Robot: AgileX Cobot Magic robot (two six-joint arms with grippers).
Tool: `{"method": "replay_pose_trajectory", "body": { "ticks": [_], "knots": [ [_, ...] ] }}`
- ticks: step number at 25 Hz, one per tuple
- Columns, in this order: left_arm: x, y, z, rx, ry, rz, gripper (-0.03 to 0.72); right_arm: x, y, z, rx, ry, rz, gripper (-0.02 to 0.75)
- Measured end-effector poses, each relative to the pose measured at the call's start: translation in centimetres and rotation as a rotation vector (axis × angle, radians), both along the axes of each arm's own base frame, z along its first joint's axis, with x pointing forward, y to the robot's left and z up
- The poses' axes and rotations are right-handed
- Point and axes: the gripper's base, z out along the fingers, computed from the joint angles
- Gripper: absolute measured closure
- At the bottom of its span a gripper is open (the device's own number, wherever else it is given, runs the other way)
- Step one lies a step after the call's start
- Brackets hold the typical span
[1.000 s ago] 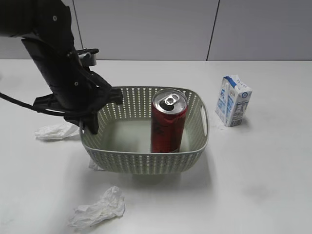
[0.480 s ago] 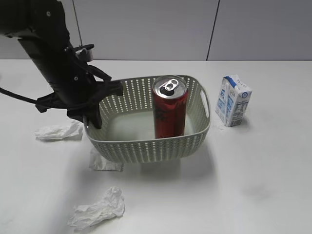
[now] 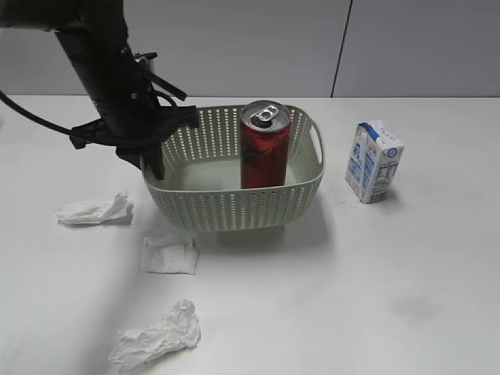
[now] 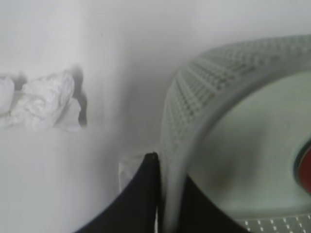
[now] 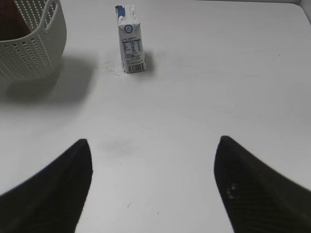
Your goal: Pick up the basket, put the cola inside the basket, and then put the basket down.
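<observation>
In the exterior view, the pale sage-green perforated plastic basket sits in the middle of the frame, with a shadow beneath it that suggests it is carried just clear of the white table. The tall dark-red metal cola can with a silver top stands upright inside the basket, toward its right half, so the loading step appears complete and only the set-down remains. The black left gripper at upper left is clamped over the basket's left wall, one finger outside and one inside; this rim grip is likely chosen because the wall is thin enough to pinch and it leaves the interior unobstructed. A blue-and-white carton stands well apart at right. Crumpled white tissues and a flat paper square lie at lower left, near the basket's probable landing area. In the left wrist view, the basket wall runs up from the bottom centre between the two dark fingers, closed on it; a sliver of red shows at the right edge. In the right wrist view, the right gripper hangs over bare table with its fingers spread wide apart and holding nothing, clear of the basket at upper left.
</observation>
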Motion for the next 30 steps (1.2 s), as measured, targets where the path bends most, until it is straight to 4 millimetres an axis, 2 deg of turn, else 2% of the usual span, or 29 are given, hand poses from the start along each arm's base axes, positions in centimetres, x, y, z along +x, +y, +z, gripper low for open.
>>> {"method": "replay_pose_trajectory", "body": {
  "ticks": [5,7,8,10,13,14,15,17,23,26,30],
  "knots": [
    [1.8,-0.9,-2.3,0.015,0.038,-0.005,0.683,0.0,0.0,0.0,0.000,0.000,0.000,0.146],
    [2.0,-1.0,-3.4,0.024,0.063,-0.005,0.648,0.0,0.0,0.0,0.000,0.000,0.000,0.146],
    [2.0,-1.0,-3.7,0.023,0.070,-0.005,0.607,0.0,0.0,0.0,0.000,0.000,0.000,0.146],
    [2.0,-1.1,-3.8,0.014,0.071,-0.012,0.478,0.0,0.0,0.0,0.000,0.000,0.000,0.146],
    [2.2,-1.3,-3.3,0.004,0.053,-0.023,0.162,0.0,0.0,0.0,-0.001,-0.001,0.000,0.146],
    [2.3,-1.3,-3.1,0.001,0.050,-0.028,0.103,0.0,0.0,0.0,-0.001,-0.001,0.000,0.146],
    [2.5,-1.4,-2.7,-0.002,0.044,-0.036,0.061,0.0,0.0,0.0,-0.001,-0.001,0.000,0.146],
    [2.8,-1.6,-1.6,-0.010,0.032,-0.061,0.029,0.0,0.0,0.0,0.000,-0.002,0.000,0.146],
    [5.2,-1.6,4.5,-0.056,-0.129,-0.109,0.014,0.0,0.0,0.0,0.000,-0.002,0.000,0.146],
    [6.3,0.1,7.4,-0.068,-0.229,-0.096,0.014,0.0,0.0,0.0,0.000,-0.002,0.000,0.147],
    [6.9,4.0,10.1,-0.019,-0.315,-0.054,0.021,0.0,0.0,0.0,0.000,-0.002,0.000,0.147]
  ]
}}
